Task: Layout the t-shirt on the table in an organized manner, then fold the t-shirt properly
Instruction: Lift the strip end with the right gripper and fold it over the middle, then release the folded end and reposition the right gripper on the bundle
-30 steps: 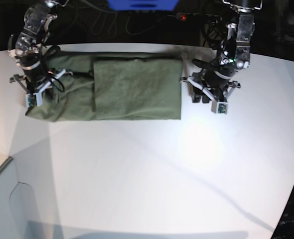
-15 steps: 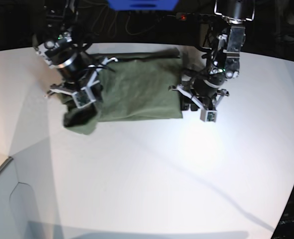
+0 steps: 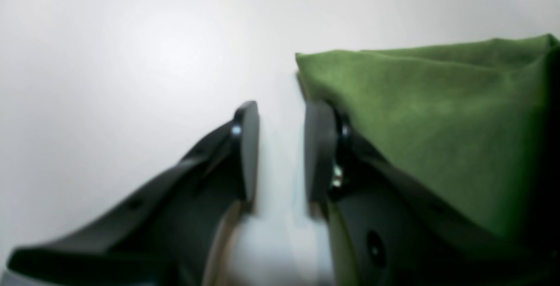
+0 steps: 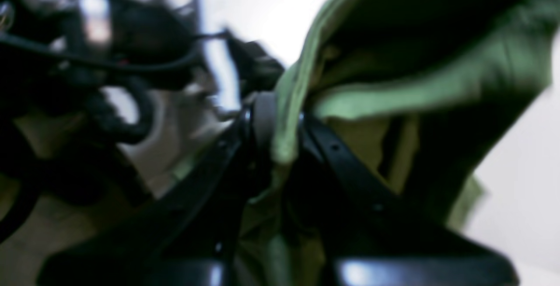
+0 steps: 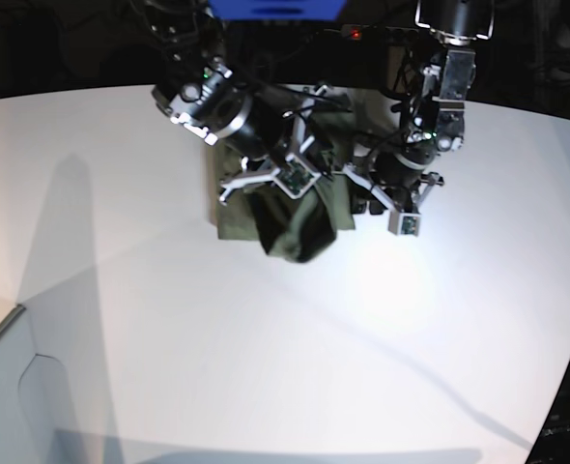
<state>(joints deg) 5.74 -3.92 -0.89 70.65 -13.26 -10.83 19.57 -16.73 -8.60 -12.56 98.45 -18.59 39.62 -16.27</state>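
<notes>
The olive-green t-shirt (image 5: 232, 208) lies bunched at the back middle of the white table (image 5: 266, 338), with one end lifted and hanging in a fold. My right gripper (image 5: 287, 188) is over the shirt's middle, and the right wrist view shows that gripper (image 4: 284, 120) shut on a hem of the t-shirt (image 4: 437, 85). My left gripper (image 5: 367, 198) rests low at the shirt's right edge. In the left wrist view that gripper (image 3: 282, 115) is open with only bare table (image 3: 109, 58) between its fingers, while the t-shirt (image 3: 415, 124) lies just beside its right finger.
A blue object (image 5: 275, 8) and dark cables sit behind the table's far edge. The table's curved edge (image 5: 5, 329) runs along the lower left. White tabletop stretches in front of the shirt and to both sides.
My right arm has swept from the base view's left toward its right, carrying the shirt's end over the rest of it. The left arm shifted slightly inward and stayed at the shirt's edge.
</notes>
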